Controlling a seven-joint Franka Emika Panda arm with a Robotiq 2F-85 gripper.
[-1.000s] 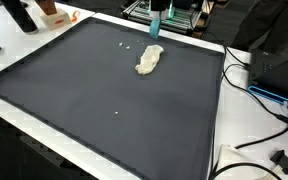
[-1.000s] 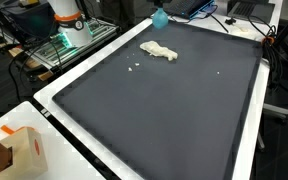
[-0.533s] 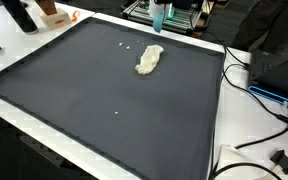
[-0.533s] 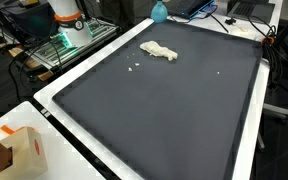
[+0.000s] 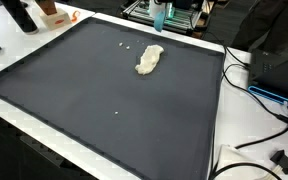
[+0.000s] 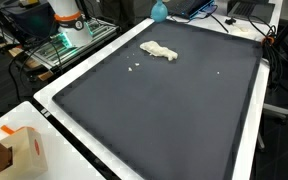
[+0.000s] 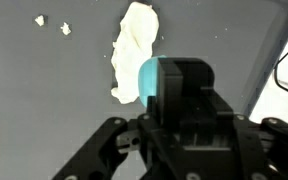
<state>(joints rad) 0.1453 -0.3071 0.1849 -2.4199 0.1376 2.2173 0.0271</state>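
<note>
Teal end of the held block raised above the far edge of the mat in both exterior views, touching nothing on the mat. In the wrist view, fingers apart, a black block with a teal end between them. Pale lump flat on the mat near that far edge, close to the gripper but apart from it. Two white crumbs on the mat just beside the lump. One more speck near the mat's middle.
</note>
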